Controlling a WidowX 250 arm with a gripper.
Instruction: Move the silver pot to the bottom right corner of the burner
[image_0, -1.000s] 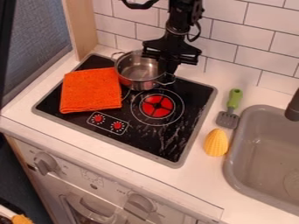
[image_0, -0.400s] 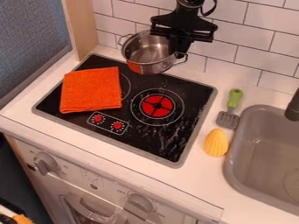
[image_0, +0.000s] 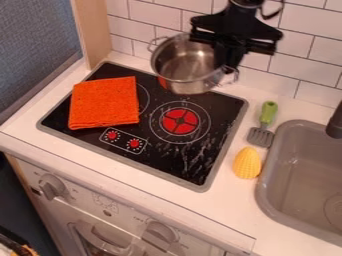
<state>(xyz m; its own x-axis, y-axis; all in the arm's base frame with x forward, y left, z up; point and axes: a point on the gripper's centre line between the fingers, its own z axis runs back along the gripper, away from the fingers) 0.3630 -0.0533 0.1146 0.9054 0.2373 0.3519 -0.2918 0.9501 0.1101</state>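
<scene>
Silver pot (image_0: 187, 65) and gripper (image_0: 228, 59) shifted toward 3 o'clock since earlier frames. Pot appears aloft, over cooktop's (image_0: 172, 159) 12 o'clock edge. Gripper clamped on pot's 3 o'clock side. Judgement: target corner lies roughly 6 o'clock from pot; carry that way, then lower.

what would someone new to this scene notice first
Probably the bright orange cloth, lying folded on the left part of the black stove top, and close by it the red disc inside white rings. Next, the shiny silver pot at the back of the stove, held at its right side by the black claw. The yellow corn stands out on the counter between stove and sink.
</scene>
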